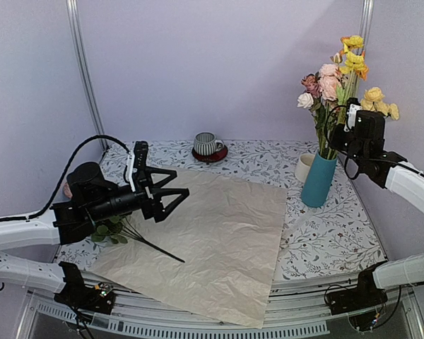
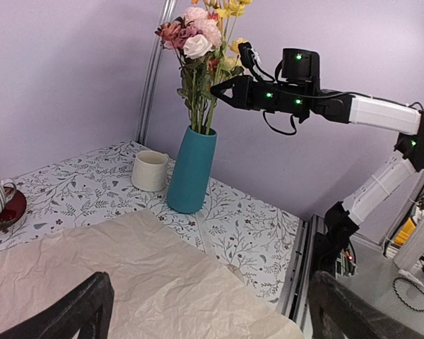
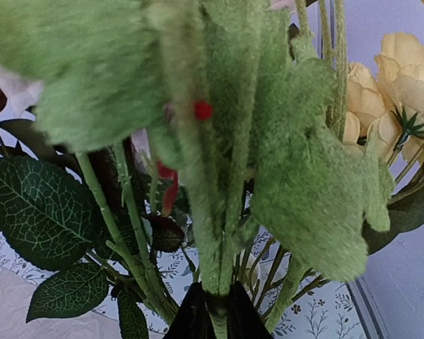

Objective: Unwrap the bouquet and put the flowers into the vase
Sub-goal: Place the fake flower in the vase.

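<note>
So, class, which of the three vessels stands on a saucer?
The striped cup, on its red saucer; the mug and vase sit on the table itself.

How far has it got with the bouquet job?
Done: the paper lies flat, unwrapped, and most flowers stand in the vase. In hand: the right gripper pinches their stems above the vase; the left gripper hangs open. Left: a leafy sprig lies at the paper's edge.
</note>
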Controlling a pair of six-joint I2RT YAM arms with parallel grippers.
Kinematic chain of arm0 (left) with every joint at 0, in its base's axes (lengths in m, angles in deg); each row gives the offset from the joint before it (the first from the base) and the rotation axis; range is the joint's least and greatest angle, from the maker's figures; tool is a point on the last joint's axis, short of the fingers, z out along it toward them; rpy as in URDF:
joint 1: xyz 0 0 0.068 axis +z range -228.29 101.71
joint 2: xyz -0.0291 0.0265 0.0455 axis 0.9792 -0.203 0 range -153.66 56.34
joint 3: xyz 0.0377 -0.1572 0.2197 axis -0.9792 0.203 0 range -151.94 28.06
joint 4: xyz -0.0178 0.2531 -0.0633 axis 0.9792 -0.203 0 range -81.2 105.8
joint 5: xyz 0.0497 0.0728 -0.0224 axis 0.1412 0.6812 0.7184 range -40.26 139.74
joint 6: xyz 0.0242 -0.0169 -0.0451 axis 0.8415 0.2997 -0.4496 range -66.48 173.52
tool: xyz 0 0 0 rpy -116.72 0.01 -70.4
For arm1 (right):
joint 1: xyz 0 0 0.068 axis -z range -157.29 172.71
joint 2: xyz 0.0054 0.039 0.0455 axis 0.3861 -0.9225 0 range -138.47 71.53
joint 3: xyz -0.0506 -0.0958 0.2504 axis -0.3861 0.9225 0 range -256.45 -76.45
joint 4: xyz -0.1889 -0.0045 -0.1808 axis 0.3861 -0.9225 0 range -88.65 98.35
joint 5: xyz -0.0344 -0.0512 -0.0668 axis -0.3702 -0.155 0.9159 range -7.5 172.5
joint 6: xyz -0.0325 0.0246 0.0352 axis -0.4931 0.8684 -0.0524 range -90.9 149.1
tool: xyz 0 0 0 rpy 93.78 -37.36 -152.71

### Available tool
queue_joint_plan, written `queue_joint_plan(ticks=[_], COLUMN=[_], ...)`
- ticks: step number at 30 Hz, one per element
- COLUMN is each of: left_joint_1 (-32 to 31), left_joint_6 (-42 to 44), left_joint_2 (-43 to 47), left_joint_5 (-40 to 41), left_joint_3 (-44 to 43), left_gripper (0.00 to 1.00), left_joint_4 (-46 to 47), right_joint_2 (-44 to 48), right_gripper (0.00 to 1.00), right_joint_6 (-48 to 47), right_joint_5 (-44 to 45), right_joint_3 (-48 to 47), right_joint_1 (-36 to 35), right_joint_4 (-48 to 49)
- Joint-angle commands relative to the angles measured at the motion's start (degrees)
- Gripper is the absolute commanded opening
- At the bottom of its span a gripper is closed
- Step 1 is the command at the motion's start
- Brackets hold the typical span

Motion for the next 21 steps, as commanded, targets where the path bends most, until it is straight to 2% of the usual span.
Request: queue_joint_plan(ticks=[1, 3, 5, 7, 10, 17, 21], left_joint_1=[-0.5, -0.5, -0.5, -0.5, -0.5, -0.5, -0.5], left_joint_6=[0.4, 0.3, 0.4, 0.4, 0.4, 0.3, 0.1], left_joint_2=[0.3, 0.2, 0.2, 0.2, 0.0, -0.8, -1.0], left_joint_5=[0.2, 0.2, 0.1, 0.3, 0.4, 0.3, 0.3], left_joint_3=[0.6, 0.6, 0.6, 0.6, 0.7, 0.6, 0.5], left_gripper=[0.98, 0.98, 0.98, 0.98, 0.98, 0.98, 0.98], left_joint_4=[-0.4, -0.4, -0.3, -0.4, -0.3, 0.1, 0.2], right_joint_2=[-0.1, 0.2, 0.8, 2.0, 3.8, 8.0, 12.1], right_gripper=[0.20, 0.38, 0.50, 0.54, 0.70, 0.98, 0.99], right_joint_6=[3.1, 3.0, 2.7, 2.8, 2.5, 2.0, 1.5], right_joint_5=[-2.3, -1.8, -1.6, -1.7, -3.5, -9.5, -15.1], right_joint_3=[2.0, 1.8, 1.3, 0.9, 0.0, -3.1, -3.0], right_joint_1=[0.1, 0.1, 0.1, 0.1, 0.1, 0.1, 0.1], right_joint_4=[-0.9, -1.2, -1.9, -2.5, -4.4, -11.9, -12.8])
